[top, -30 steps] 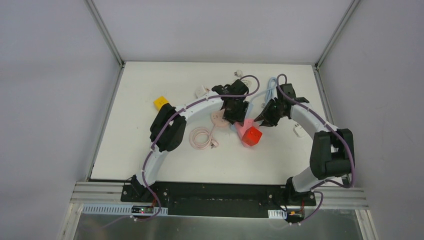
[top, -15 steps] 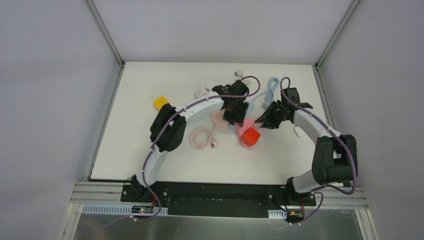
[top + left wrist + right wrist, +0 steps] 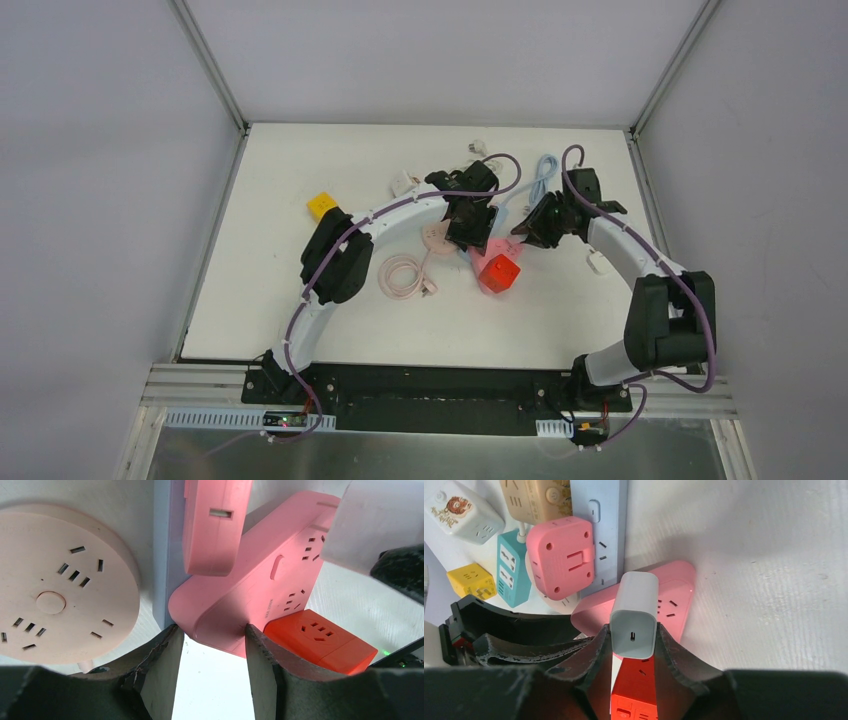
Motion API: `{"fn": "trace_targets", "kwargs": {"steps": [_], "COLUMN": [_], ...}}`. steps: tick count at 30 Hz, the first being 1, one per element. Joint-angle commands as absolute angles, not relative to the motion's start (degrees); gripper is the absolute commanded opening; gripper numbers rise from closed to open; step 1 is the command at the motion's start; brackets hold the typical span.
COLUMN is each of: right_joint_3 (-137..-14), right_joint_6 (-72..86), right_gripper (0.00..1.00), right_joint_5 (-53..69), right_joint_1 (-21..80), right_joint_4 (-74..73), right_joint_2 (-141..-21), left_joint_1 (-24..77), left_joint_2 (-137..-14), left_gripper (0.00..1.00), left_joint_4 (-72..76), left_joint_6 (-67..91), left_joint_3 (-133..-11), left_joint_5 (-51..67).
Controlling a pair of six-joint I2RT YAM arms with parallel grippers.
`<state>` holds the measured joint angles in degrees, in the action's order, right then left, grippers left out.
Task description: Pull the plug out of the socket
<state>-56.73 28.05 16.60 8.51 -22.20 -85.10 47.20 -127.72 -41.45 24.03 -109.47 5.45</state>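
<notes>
A white plug [image 3: 634, 615] stands over the pink power strip [image 3: 674, 595]; I cannot tell whether its pins are still in the socket. My right gripper [image 3: 633, 645] is shut on the plug's sides. It sits just right of the strip in the top view [image 3: 527, 230]. My left gripper [image 3: 210, 635] is shut on the strip's rounded left end [image 3: 240, 610], and shows in the top view [image 3: 470, 240]. The plug also shows at the upper right of the left wrist view [image 3: 370, 525].
A red cube socket [image 3: 499, 272] touches the strip's near side. A round pink socket [image 3: 55, 595], a pink square adapter [image 3: 561, 555] on a light blue strip [image 3: 599, 520], a teal strip [image 3: 511, 565] and a yellow cube [image 3: 321, 205] lie around. A coiled pink cable [image 3: 402, 275] lies nearer.
My right gripper has moved only slightly. The left arm has stayed put on the strip.
</notes>
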Motion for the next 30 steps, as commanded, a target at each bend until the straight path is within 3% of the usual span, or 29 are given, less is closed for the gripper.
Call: {"fn": "trace_targets", "kwargs": {"steps": [1, 5, 14, 30], "right_joint_3": [-59.10, -59.26, -55.74, -54.67], "right_joint_6": [28.93, 28.50, 29.13, 36.11], "right_gripper": [0.00, 0.00, 0.00, 0.00], "right_joint_5": [13.01, 12.68, 12.60, 21.62], "right_joint_1": [7.14, 2.67, -9.21, -14.15], "right_joint_4": [-24.26, -24.21, -23.85, -18.30], "right_joint_2": [-81.61, -77.56, -74.98, -86.28], "left_joint_1": [46.29, 45.35, 43.66, 39.79], "left_joint_2": [-132.46, -131.17, -125.96, -113.14], "left_gripper": [0.48, 0.54, 0.81, 0.83], "left_joint_4": [-51.72, -50.76, -47.78, -44.09], "left_joint_6": [21.10, 21.33, 21.51, 18.88], "left_joint_3": [-107.84, -110.11, -118.40, -113.02], "left_joint_5": [-0.24, 4.85, 13.40, 10.82]}}
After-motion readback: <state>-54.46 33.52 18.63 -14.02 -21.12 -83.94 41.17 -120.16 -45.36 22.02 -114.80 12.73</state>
